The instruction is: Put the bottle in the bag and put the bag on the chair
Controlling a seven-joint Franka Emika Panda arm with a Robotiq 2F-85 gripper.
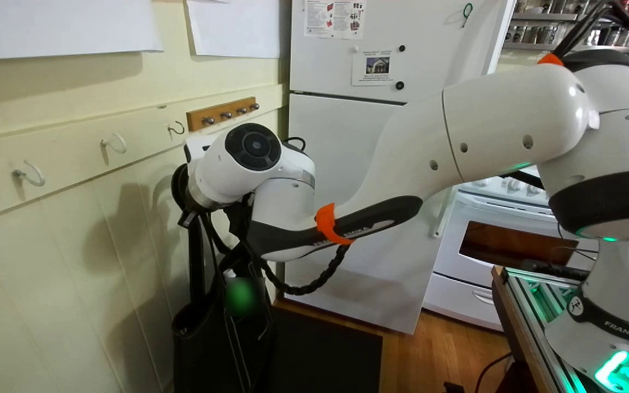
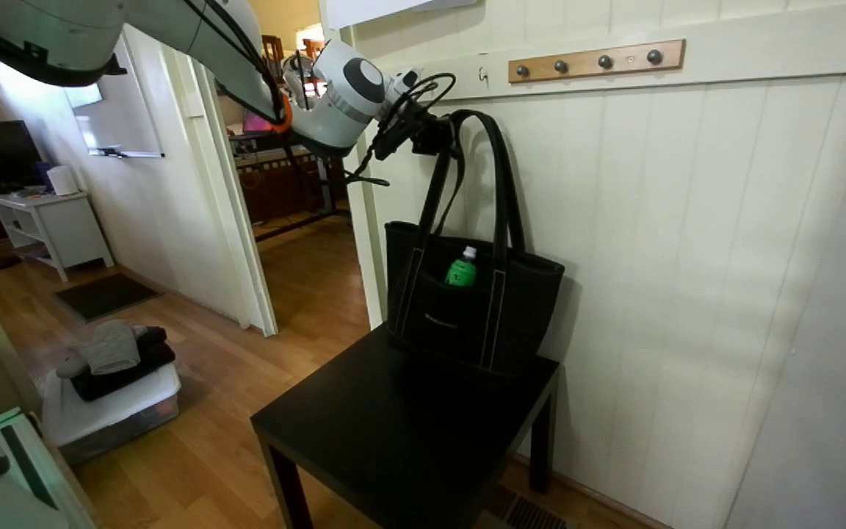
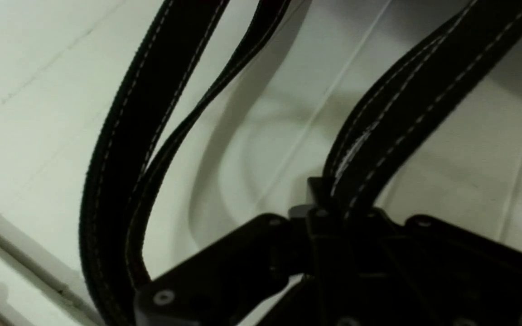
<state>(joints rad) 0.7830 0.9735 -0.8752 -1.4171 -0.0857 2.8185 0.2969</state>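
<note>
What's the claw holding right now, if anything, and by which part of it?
The claw holds the black bag by its handles, pinched to one side of their looped top.

the bottle [image 1: 241, 297] was a blurred smudge in an exterior view whose lower edge cropped the black bag [image 1: 219, 349]. i found its lettering [image 2: 440, 322] too small to read, the chair [image 2: 393, 433] cut off at its near corner, and a handle [image 3: 424, 104] partly hiding the fingertips of the gripper [image 3: 342, 203].
</note>
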